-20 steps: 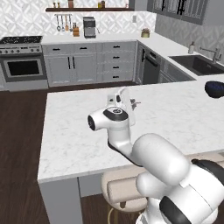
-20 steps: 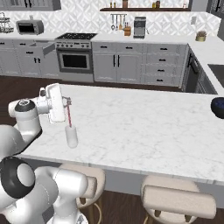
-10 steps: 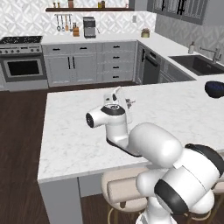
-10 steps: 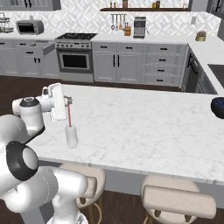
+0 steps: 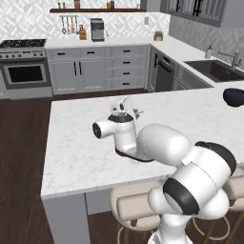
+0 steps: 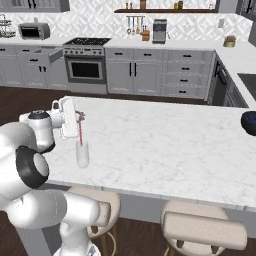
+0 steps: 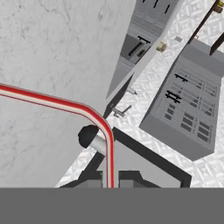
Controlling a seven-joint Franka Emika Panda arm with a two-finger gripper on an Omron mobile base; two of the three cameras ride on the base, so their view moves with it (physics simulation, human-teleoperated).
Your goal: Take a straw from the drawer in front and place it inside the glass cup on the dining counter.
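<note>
My arm folds back over the dining counter [image 6: 165, 140], wrist turned so the hand lies nearly level, and in the right base view my gripper [image 6: 79, 118] sits just above the glass cup [image 6: 82, 154], which stands on the marble near the counter's 9 o'clock edge. The straw [image 6: 80, 131] hangs down from between my fingers — a thin red line running straight toward the cup's mouth; whether its lower end is already inside the rim I cannot tell, since the translucent wall blurs it. My fingers are pinched together on the straw. In the hand view the straw [image 7: 65, 105] rises from 6 o'clock between my fingertips, bends at its elbow and runs off toward 9 o'clock, cut by the frame edge, with marble beneath it at 10 o'clock. In the left base view my own forearm and elbow cover the cup — my gripper [image 5: 137, 113] barely peeks past the wrist at 12 o'clock of the joint. A dark blue bowl [image 6: 249, 122] sits at the counter's far 3 o'clock side, partly cropped.
</note>
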